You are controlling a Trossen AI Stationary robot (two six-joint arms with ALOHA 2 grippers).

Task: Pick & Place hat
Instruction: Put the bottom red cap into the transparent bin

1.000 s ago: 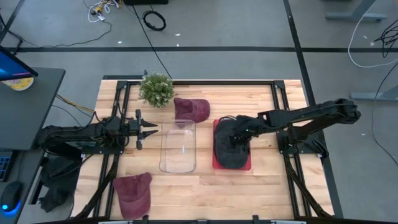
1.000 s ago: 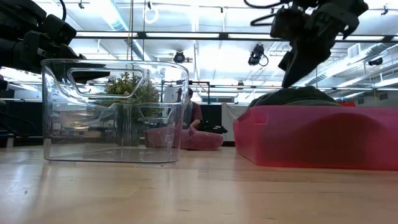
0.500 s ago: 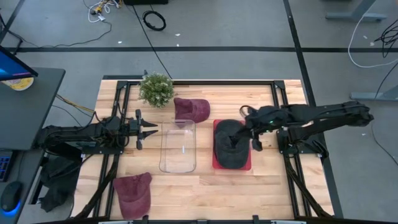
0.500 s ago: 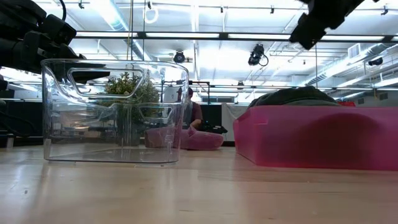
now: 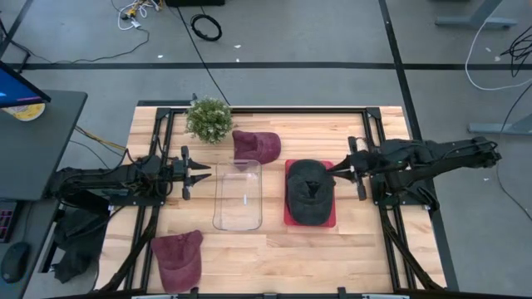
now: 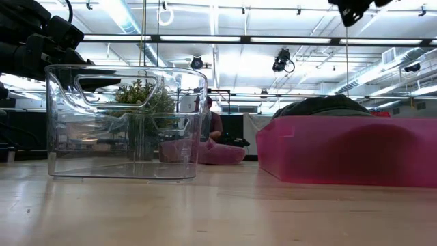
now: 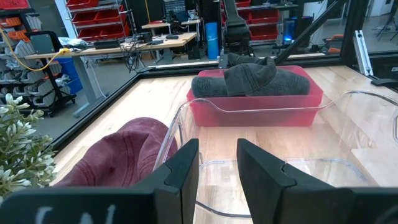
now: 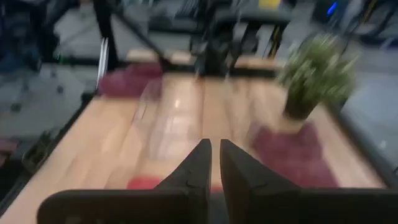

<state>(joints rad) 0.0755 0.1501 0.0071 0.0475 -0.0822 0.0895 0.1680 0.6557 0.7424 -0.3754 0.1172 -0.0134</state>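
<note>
High view shows the dark hat resting in the pink tray at center right, the right gripper nearly closed and empty beside it, the left gripper spread, empty; its overhanging brim could slip out.

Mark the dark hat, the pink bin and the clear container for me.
dark hat [image 5: 309,191], high view, middle of its crown.
pink bin [image 6: 345,154], low view, its front wall.
clear container [image 5: 238,195], high view, its bare floor.
</note>
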